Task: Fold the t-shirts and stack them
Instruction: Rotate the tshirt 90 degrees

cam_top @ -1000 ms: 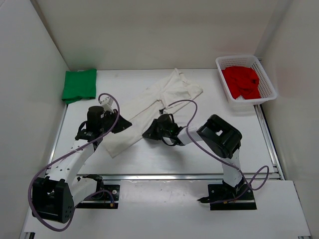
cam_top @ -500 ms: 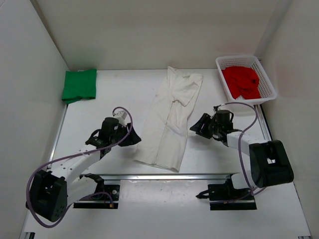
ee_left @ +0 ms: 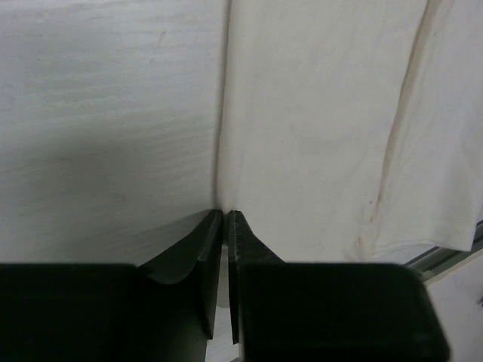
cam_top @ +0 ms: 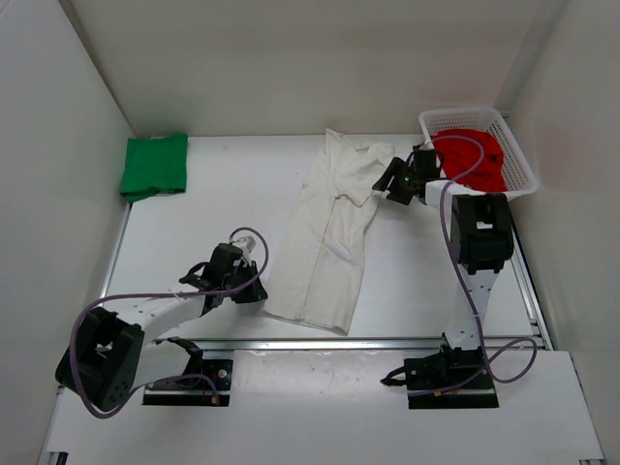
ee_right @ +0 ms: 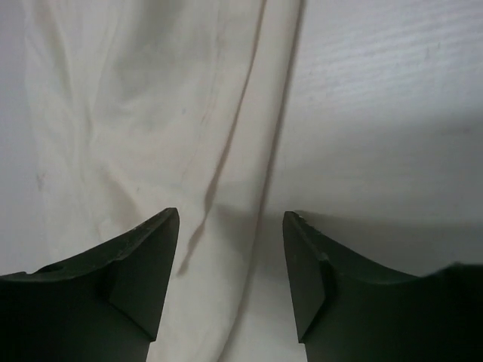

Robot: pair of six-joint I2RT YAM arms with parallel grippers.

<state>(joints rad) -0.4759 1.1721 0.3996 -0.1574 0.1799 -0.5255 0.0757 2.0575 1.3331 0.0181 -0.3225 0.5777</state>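
Off-white t-shirt [cam_top: 329, 232]: mid-table, folded lengthwise into a long strip, its near end by the front rail.
Green t-shirt [cam_top: 153, 165]: folded, at the far left corner of the table [cam_top: 194, 223].
Red t-shirt [cam_top: 472, 155]: unfolded, heaped in a white mesh basket [cam_top: 524, 180], far right.
Left gripper [ee_left: 225, 217]: jaws all but closed, tips at the strip's near left edge; whether cloth is pinched is unclear.
Right gripper [ee_right: 230, 215]: jaws wide apart, holding nothing, over the strip's far right edge.
Step, as judged: second shirt, mid-fold. The next move calls for another lengthwise fold, to make the strip narrower.
Brands, labels, writing: none legible.
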